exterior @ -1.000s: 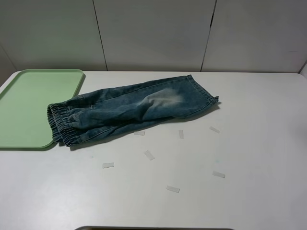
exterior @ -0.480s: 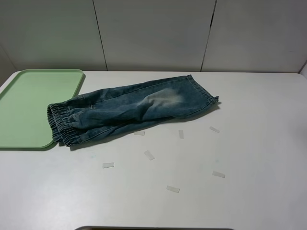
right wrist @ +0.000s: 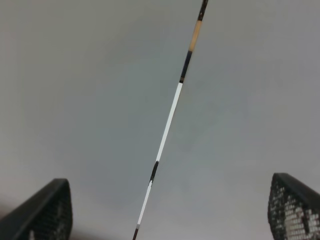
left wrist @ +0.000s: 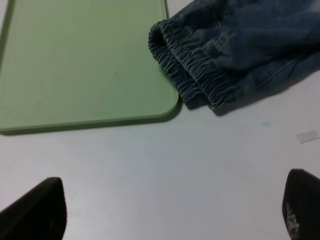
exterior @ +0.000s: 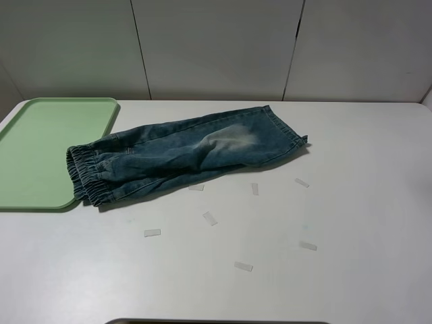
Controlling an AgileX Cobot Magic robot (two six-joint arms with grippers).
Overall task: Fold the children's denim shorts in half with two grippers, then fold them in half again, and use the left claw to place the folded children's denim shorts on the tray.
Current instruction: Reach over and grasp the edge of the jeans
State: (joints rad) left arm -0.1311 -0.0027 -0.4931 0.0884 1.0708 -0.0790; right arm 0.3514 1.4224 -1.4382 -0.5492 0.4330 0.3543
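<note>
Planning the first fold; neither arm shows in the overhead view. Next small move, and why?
Probably lower the left gripper and right gripper toward the denim shorts. They lie on the table, gathered end close by the tray, nothing gripping them. The left is open and looks at that end; the right is open but faces only the wall.

shorts' waistband (left wrist: 192,70) overlaps tray (left wrist: 85,60); left pincer (left wrist: 170,210) spread wide

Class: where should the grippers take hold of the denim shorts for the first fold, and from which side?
Likely their short ends: left gripper on the gathered elastic end by the tray, right gripper on the hemmed end. The denim shorts lie flat and long, so come from above, pinching each thick edge.
</note>
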